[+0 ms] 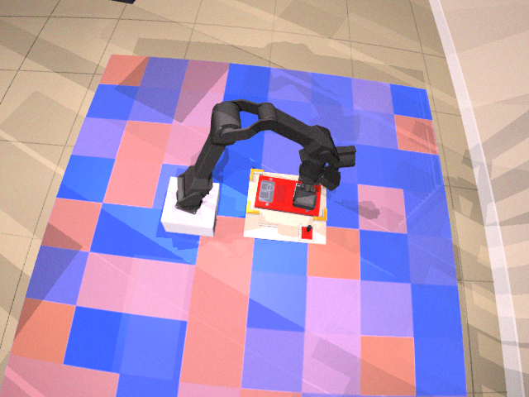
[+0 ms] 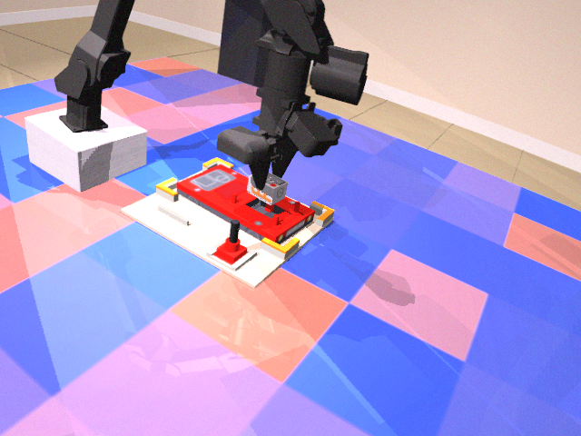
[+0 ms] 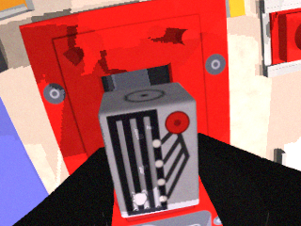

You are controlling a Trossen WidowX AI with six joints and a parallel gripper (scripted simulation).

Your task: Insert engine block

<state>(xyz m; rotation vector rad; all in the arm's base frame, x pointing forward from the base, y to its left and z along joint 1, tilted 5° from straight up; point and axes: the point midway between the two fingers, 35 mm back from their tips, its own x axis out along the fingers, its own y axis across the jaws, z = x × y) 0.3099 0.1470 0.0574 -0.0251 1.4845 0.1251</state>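
The pincer (image 2: 270, 180) (image 3: 150, 150) stands part open, its fingers closed on the sides of the grey engine block (image 2: 267, 188) (image 3: 150, 151), presumably leaving the underside free to drop in. The block is above the opening (image 2: 265, 207) (image 3: 136, 79), toward the right end of the red car body (image 2: 220, 194) (image 3: 127, 42) (image 1: 279, 194), not seated. It looks roughly upright; its long axis seems to run along the body, though slot and rib alignment is unclear.

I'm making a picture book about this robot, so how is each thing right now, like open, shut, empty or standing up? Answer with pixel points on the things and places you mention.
Gripper (image 2: 270, 183) (image 3: 150, 150): shut on the engine block.
Engine block (image 2: 267, 190) (image 3: 150, 151): held, not all the way down.
Opening (image 2: 257, 207) (image 3: 136, 80): not filled yet.
Car body (image 1: 281, 193) (image 2: 225, 192) (image 3: 127, 42): lying flat between yellow corner pieces.
Black post (image 1: 309, 227) (image 2: 233, 231): upright on its red base.
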